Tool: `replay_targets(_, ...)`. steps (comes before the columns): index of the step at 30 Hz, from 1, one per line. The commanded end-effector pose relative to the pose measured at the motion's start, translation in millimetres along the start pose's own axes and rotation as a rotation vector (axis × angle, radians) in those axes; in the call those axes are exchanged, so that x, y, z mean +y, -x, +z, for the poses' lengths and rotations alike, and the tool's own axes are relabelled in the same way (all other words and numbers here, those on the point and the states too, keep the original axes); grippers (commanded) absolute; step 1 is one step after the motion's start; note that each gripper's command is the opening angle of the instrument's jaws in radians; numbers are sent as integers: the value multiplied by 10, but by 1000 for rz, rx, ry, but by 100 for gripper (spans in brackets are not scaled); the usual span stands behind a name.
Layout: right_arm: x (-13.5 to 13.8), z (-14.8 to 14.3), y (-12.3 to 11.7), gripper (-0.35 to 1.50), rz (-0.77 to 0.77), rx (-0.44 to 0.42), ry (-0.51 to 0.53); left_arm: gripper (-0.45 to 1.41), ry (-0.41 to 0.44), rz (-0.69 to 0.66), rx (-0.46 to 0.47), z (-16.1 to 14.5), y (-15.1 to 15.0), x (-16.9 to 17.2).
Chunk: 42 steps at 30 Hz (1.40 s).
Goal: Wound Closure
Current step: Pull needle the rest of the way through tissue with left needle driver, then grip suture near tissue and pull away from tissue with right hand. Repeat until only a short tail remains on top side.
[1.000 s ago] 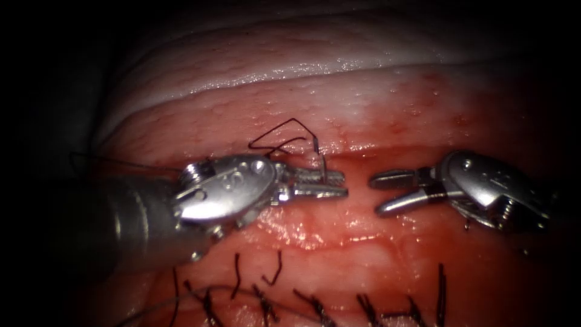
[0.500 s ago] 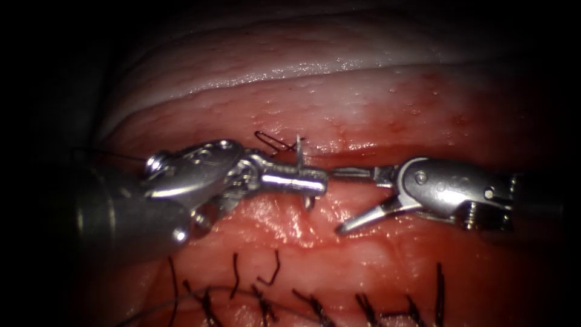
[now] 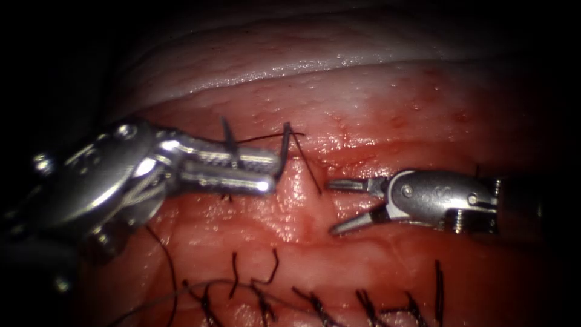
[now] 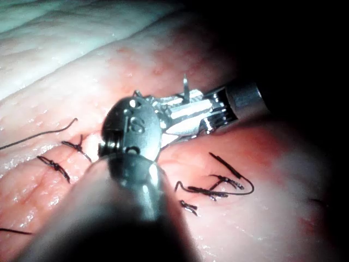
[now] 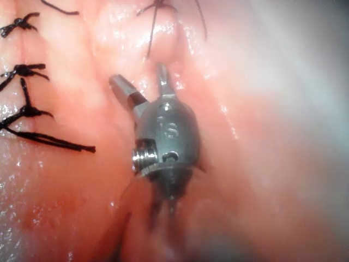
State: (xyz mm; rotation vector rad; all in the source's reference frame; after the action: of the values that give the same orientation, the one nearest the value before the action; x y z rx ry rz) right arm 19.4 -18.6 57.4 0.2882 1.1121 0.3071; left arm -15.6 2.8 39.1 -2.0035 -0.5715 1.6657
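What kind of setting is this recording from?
Likely a bench suturing practice rig: pork-belly tissue, two wristed tools, left tool and right tool, and a row of tied stitches.

Surgical training bench: stitched tissue (image 3: 363,109) under two needle-driver tools.

Glistening tissue (image 3: 387,103) carries red fluid (image 3: 363,148), thread (image 3: 302,158) and tied stitches (image 3: 315,306).

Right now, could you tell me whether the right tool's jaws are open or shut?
Open. The right tool has its two jaws spread in a V with bare tissue between them; they hold nothing.
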Motion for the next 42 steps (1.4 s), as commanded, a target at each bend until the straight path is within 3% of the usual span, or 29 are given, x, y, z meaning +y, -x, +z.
replay_targets(1, 1, 8, 0, 44, 5, -4, -2, -45, -23, 64, -16, 4, 1, -1)
replay_targets(7, 0, 9, 3, 42, 36, -19, -6, -45, -214, 608, -175, 7, -14, 16)
replay_targets(13, -2, 10, 13, 42, 58, -38, -12, -45, -272, 780, -167, 4, -44, 6)
replay_targets(18, -2, 8, 12, 42, 78, -37, -12, -45, -281, 781, -171, 4, -53, 10)
replay_targets(21, 1, 4, 3, 42, 108, 21, 3, -45, -274, 797, -163, 7, -43, 17)
replay_targets(24, 3, -5, -26, 44, 165, 96, 20, -45, -231, 785, -166, 14, -11, 32)
replay_targets(32, 10, -12, -63, 46, 215, 157, 40, -45, -172, 776, -177, 24, 5, 52)
replay_targets(39, 14, -8, -53, 47, 244, 116, 107, -45, -164, 775, -176, 16, -4, 65)
replay_targets(42, 18, -12, -49, 76, 271, 104, 137, -45, -167, 773, -184, 10, -8, 70)
